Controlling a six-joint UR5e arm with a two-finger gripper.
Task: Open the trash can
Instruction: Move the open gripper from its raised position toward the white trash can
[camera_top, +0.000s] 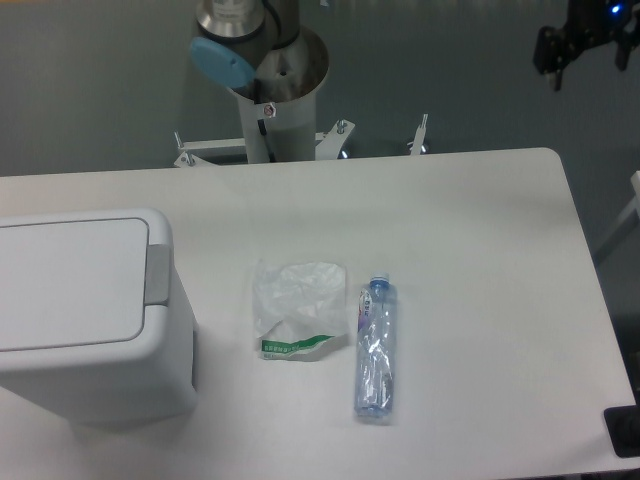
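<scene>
Camera view from above: we've got the trash can (85, 310) sitting at the table's (480, 250) left edge near the front corner, lid flat and closed, grey push tab (158, 272) facing right. Our gripper is only partly in shot, at the top-right corner past the far edge, and it's open. A plastic bag (298, 310) and bottle (376, 348) lie mid-table.

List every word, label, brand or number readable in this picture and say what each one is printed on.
No text can be read here.
Plastic bag: a green printed strip along its lower edge, too small and blurred to read.
Bottle: a bluish label near the cap end, too blurred to read.
Trash can: no print visible on its lid or grey push tab.
Table: no markings visible.
</scene>
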